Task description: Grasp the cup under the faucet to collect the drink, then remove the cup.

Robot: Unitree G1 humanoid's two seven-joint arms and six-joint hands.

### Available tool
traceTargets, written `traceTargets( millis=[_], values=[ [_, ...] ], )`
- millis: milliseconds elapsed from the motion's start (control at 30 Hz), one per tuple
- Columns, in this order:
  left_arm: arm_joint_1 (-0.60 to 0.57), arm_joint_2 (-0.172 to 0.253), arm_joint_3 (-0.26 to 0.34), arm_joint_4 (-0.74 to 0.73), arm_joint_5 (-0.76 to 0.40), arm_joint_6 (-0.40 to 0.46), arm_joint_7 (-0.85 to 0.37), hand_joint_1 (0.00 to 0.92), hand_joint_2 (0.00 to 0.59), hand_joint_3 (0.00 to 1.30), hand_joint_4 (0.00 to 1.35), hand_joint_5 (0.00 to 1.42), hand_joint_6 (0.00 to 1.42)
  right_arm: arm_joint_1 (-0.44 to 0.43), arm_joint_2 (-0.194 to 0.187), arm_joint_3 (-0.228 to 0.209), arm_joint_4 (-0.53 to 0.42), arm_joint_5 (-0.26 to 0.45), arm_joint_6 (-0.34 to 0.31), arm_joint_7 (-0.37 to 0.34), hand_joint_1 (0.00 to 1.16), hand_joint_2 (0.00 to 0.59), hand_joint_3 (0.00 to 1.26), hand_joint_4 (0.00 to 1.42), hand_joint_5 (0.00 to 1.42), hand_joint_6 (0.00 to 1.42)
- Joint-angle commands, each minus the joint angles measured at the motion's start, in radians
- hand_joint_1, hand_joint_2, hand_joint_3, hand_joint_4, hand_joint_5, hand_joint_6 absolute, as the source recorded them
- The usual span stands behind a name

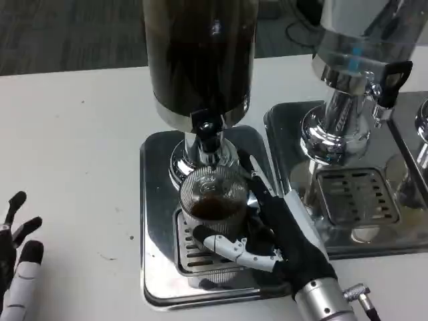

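Right hand (277,231) is closing on cup (214,200) under faucet (206,128), drink partly in; removal remains. Left hand (17,257) hovers spread above table (73,147).

I read this as an office test room: grey carpet (67,33), loose cables (301,27), 2 drink dispensers (200,60) on a white tabletop (73,147).

Even, bright overhead light, glare on chrome trays (158,221), slight softness.
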Motion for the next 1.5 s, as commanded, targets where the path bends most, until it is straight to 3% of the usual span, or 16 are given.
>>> traceTargets(
  millis=[33, 400, 867, 1500],
  values=[
    [0.007, -0.002, 0.002, 0.001, -0.031, 0.004, -0.005, 0.0, 0.182, 0.09, 0.0, 0.16, 0.07, 0.009, 0.008, 0.013, 0.023, -0.014, 0.004, -0.01, 0.83, 0.153, 0.0, 0.04, 0.15, 0.4],
    [0.02, -0.002, 0.001, -0.007, -0.034, 0.003, -0.001, 0.0, 0.186, 0.09, 0.0, 0.17, 0.07, 0.009, 0.022, 0.012, 0.048, -0.005, -0.013, -0.037, 0.9, 0.156, 0.0, 0.24, 0.31, 0.56],
    [0.023, 0.006, 0.006, -0.003, -0.083, 0.014, -0.036, 0.0, 0.188, 0.11, 0.0, 0.17, 0.07, 0.009, 0.038, 0.009, 0.068, -0.012, -0.029, -0.076, 0.92, 0.15, 0.11, 0.37, 0.5, 0.71],
    [0.02, 0.002, 0.003, -0.006, -0.081, 0.018, -0.043, 0.0, 0.184, 0.11, 0.0, 0.17, 0.07, 0.017, 0.035, 0.005, 0.068, -0.045, -0.068, -0.137, 0.95, 0.164, 0.23, 0.56, 0.81, 1.25]
  ],
)
